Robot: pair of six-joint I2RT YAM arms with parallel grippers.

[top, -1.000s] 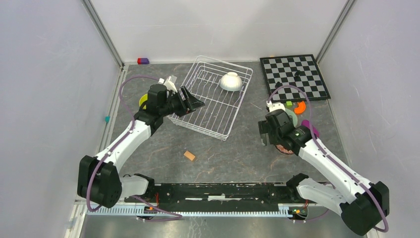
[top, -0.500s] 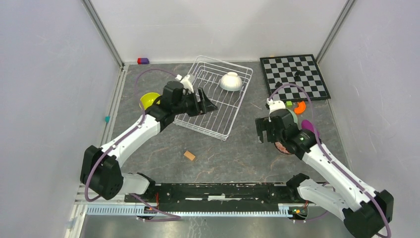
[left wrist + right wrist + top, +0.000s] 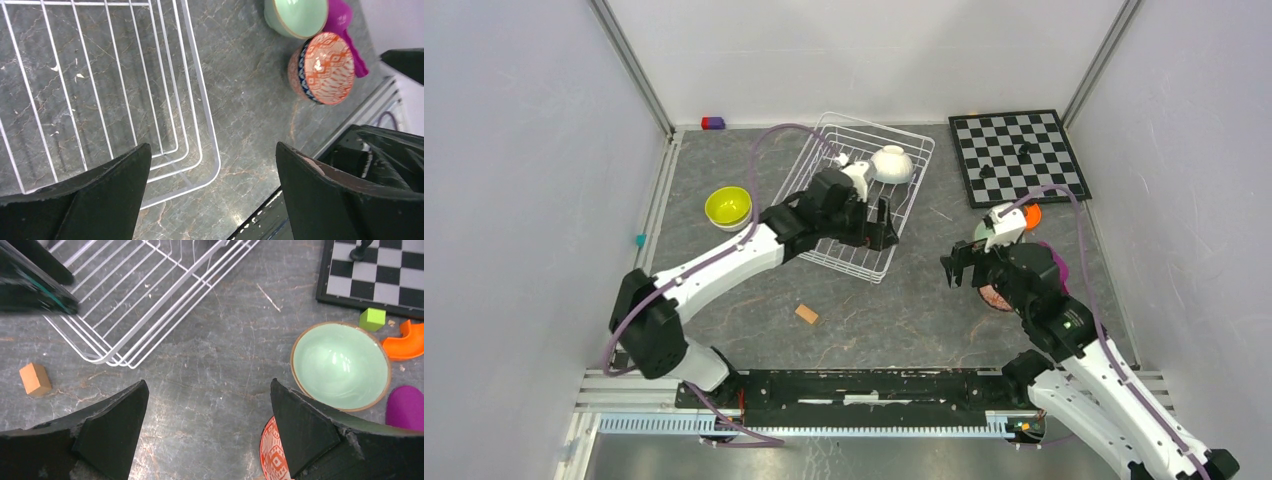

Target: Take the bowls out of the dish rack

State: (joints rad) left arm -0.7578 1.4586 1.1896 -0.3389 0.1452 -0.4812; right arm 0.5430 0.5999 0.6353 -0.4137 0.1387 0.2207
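The white wire dish rack [image 3: 819, 160] holds one white bowl [image 3: 891, 163], upside down at its far right. The yellow-green bowl [image 3: 728, 207] sits on the table left of the rack. My left gripper [image 3: 886, 225] is open and empty over the rack's near right corner [image 3: 200, 115]. My right gripper [image 3: 956, 268] is open and empty over bare table right of the rack [image 3: 150, 300]. A pale green bowl [image 3: 340, 365] and an orange-patterned bowl with a dark blue rim [image 3: 272, 455] stand upright under the right arm; both also show in the left wrist view, pale green [image 3: 296, 17] and patterned [image 3: 325, 67].
A chessboard [image 3: 1017, 153] lies at the back right. A green cube [image 3: 372, 319], an orange arc piece [image 3: 407, 340] and a purple object [image 3: 407, 407] lie by the pale green bowl. A small orange block [image 3: 806, 314] lies in front of the rack. A red-and-blue block [image 3: 712, 123] sits by the back wall.
My left arm has swung right from the rack's left edge across to its near right corner, uncovering the yellow-green bowl. My right arm has risen and turned.
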